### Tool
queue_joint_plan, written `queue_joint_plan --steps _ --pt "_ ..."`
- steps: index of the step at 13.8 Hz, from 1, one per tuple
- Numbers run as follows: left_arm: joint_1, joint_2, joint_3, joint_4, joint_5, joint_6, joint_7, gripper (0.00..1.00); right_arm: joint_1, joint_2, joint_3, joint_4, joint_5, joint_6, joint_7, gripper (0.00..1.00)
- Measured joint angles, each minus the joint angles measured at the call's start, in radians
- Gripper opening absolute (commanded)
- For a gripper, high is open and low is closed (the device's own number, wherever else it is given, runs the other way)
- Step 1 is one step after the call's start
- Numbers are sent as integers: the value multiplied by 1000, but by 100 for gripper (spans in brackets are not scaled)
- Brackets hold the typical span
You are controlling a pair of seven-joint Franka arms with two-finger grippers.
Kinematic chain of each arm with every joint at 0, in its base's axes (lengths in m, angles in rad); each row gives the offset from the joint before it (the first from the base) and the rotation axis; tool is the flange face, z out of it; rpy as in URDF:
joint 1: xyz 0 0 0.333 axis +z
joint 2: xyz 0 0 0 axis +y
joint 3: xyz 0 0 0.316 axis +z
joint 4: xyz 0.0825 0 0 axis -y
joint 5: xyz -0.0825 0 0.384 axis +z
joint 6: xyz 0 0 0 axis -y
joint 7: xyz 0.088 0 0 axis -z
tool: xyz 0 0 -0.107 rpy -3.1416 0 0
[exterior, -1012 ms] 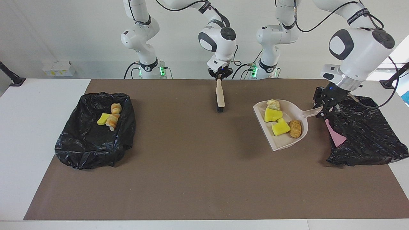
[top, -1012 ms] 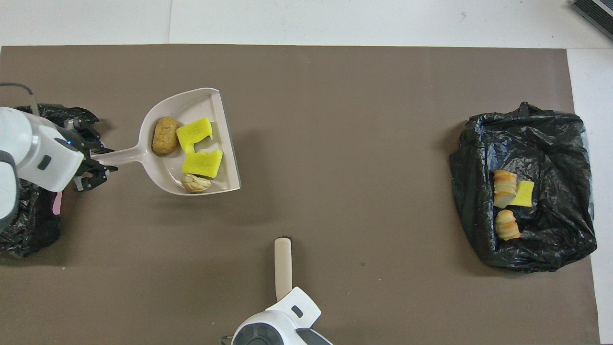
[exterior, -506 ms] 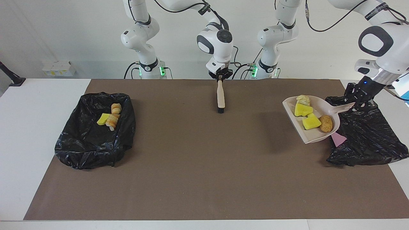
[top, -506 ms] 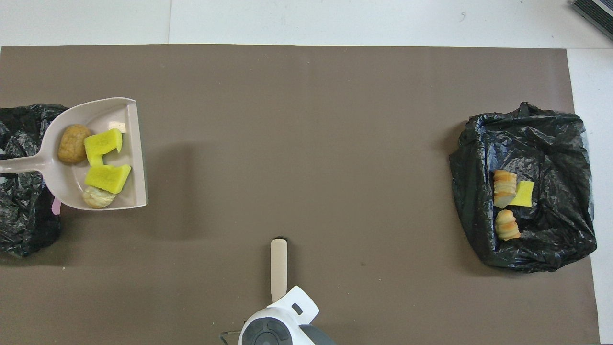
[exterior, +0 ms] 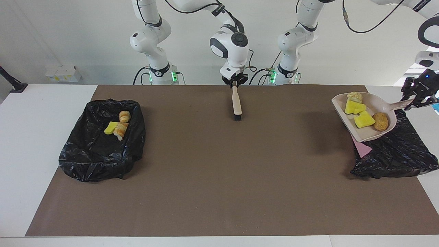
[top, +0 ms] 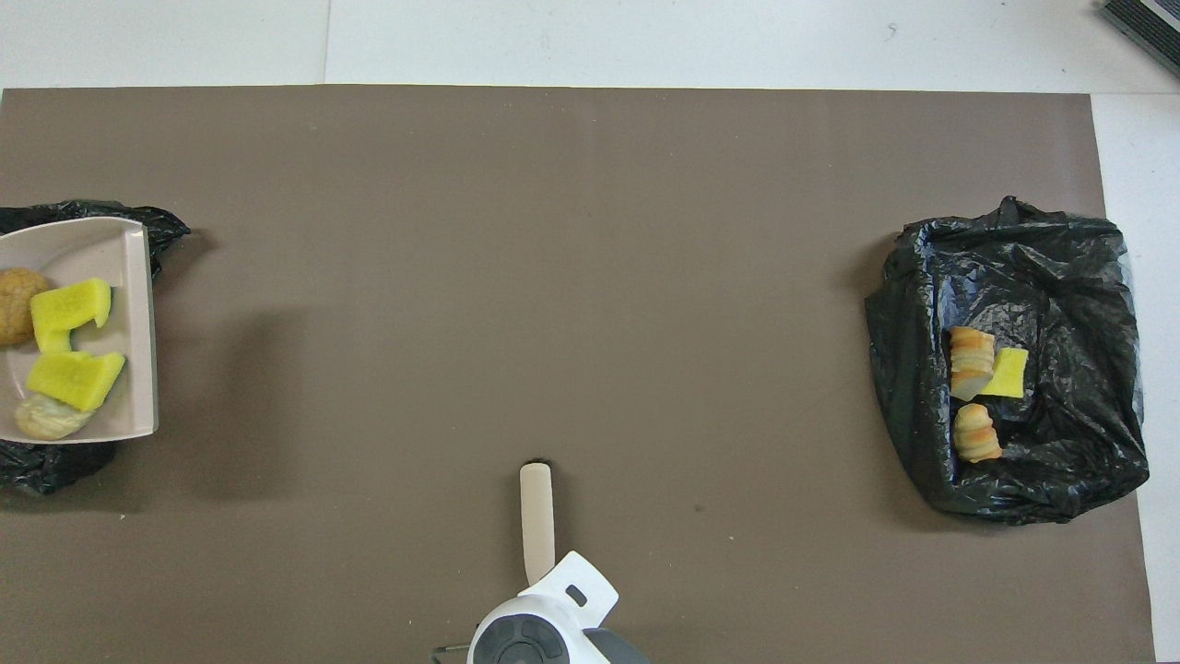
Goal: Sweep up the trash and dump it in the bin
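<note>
Moved: my left end effector (exterior: pixel 419 97) carried dustpan (exterior: pixel 365 116) with 4 trash chunks (exterior: pixel 363 120) over bin (exterior: pixel 398 151), 3 o'clock in facing view | clamped on handle | right end effector (exterior: pixel 234 81) is letting go of brush (exterior: pixel 236 103), 12 o'clock.

Bright, even overhead light, soft shadows on the brown mat (exterior: pixel 219 192), both views sharp throughout
</note>
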Motion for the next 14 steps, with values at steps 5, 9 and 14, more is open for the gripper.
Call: queue_joint_plan --steps 5,9,14 --pt "71 68 1 121 177 67 23 0 -57 -10 -5 33 1 1 0 74" --pt "84 89 4 137 330 223 21 0 -198 -73 -9 129 1 -63 -18 100" --pt "25 92 -11 91 577 254 -138 0 -382 -129 -17 265 -60 -153 -65 100"
